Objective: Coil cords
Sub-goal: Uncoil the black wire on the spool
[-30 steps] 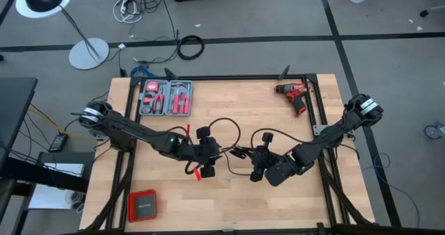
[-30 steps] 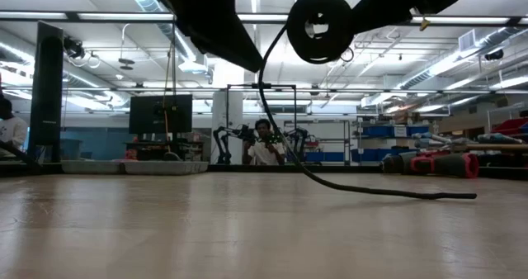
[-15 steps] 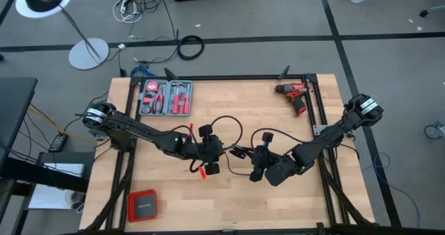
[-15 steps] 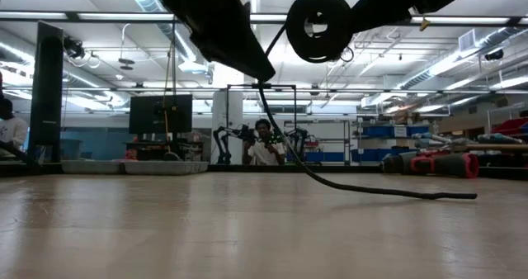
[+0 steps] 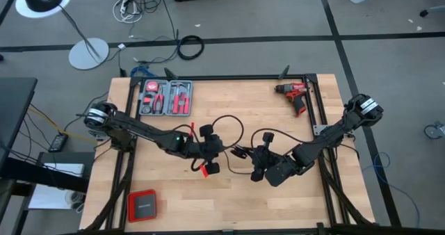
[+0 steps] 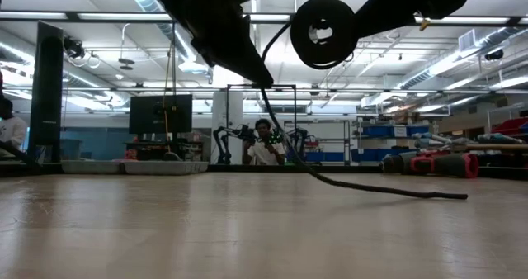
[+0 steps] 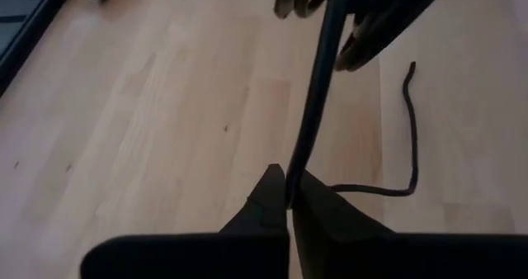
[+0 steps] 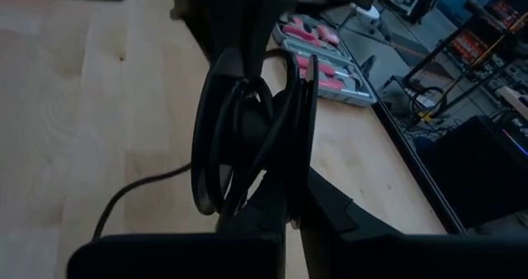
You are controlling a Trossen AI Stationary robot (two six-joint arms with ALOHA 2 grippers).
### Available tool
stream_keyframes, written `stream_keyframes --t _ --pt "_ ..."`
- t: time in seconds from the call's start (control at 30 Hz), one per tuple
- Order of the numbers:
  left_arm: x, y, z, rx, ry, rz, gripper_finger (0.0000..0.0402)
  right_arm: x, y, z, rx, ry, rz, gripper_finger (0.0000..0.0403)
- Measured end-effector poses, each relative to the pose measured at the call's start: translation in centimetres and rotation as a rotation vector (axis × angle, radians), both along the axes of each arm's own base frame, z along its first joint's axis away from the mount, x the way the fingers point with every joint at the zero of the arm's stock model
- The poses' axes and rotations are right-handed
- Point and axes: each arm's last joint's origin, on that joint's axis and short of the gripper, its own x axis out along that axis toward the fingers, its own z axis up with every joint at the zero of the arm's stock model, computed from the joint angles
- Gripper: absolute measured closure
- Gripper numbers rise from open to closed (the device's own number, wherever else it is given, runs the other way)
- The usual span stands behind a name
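Note:
The thin black cord is partly wound into a small coil, which hangs well above the table in my right gripper over the table's middle. One strand runs down from the coil to my left gripper, which is shut on it right beside the right gripper. The cord's tail lies on the wood, and its free end lies loose. In the low view the coil shows high up, with the left gripper beside it. My left gripper pinches a single strand of the cord between its two fingertips, a short way below the coil. The fingers lie across the strand, which runs straight up to the coil. My right gripper pinches the coil's several turns together at its lower rim. The coil stands on edge above the fingers, clear of the table.
A red drill lies at the far right. An open case of red-handled tools sits at the far left, and a red and black box sits near the left front corner. A person sits in the room beyond the table.
My left gripper has moved a little toward the right gripper and has shut on the strand hanging from the coil. The cord's tail on the table has crept slightly toward the coil. The right gripper and the coil have kept still.

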Motion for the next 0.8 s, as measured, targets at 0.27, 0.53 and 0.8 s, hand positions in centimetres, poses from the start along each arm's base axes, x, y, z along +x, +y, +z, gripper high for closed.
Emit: stream_keyframes --t 0.27,0.53,0.8 --pt "0.2 -1.1 3.0 -0.037 -0.036 -0.061 0.0400 -0.3 -1.1 -0.7 0.025 0.035 -0.084 0.0390" --pt "-0.1 -3.0 3.7 -0.172 -0.003 -0.204 0.0400 -0.9 -2.9 -1.0 -0.012 0.076 -0.204 0.0390" --pt "-0.6 -2.9 1.7 -0.095 0.143 -0.139 0.0399 -2.0 -2.6 0.9 0.014 0.008 -0.184 0.0390"
